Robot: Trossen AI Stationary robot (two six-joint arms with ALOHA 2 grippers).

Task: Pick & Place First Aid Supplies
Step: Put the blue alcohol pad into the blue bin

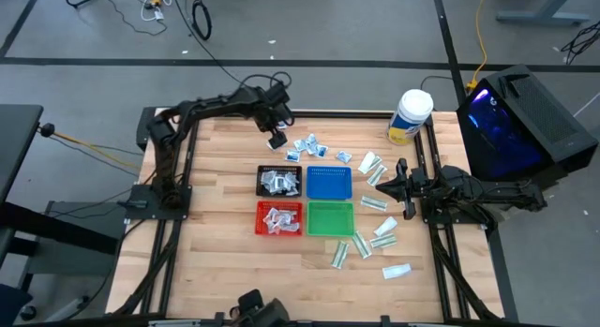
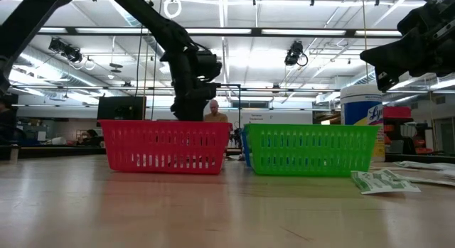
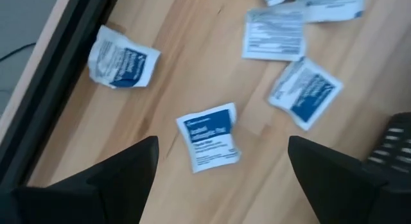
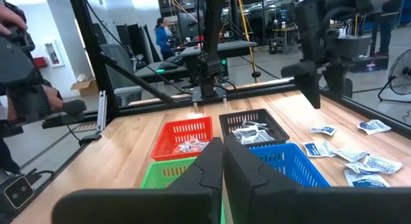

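I see my left end effector (image 1: 277, 138) hovering with fingers spread above a white-and-blue packet (image 3: 209, 136) lying flat on the worktop (image 1: 216, 168), near the black tray (image 1: 279, 181). More packets (image 1: 314, 148) lie scattered beside it. My right end effector (image 1: 383, 184) is closed, empty, by the blue tray (image 1: 329, 182).

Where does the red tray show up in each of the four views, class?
High view: red tray, below the black tray, left of the green tray.
Low view: left of centre, beside the green tray.
Left wrist view: not in it.
Right wrist view: middle, beyond the shut fingers.
Shared landmark: the green tray.
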